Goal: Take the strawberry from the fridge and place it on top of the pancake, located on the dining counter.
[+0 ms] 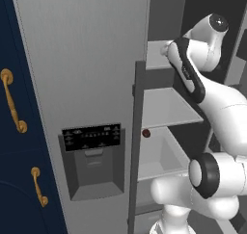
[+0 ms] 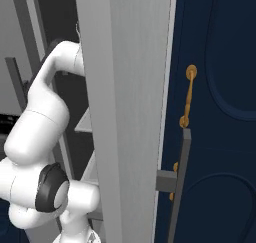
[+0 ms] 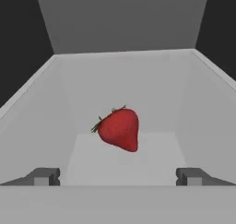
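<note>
In fridge [image 1: 87, 59] bin – strawberry [image 3: 120, 128] btwn spread tool [image 3: 118, 176] tips.

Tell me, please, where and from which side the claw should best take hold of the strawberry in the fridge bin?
Grip the strawberry across its broad red middle, coming straight ahead along the hand view, where the open claw already frames it. It lies tilted in the light grey bin, leafy cap up-left, tip down-right; the shoulders probably give the firmest hold.

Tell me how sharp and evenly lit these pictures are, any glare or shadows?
Hand view: strawberry crisp, soft flat light, no glare, open fingers slightly soft. Left base view: fridge evenly lit, interior dark behind shelves. Right base view: flat, shadowless door.
</note>
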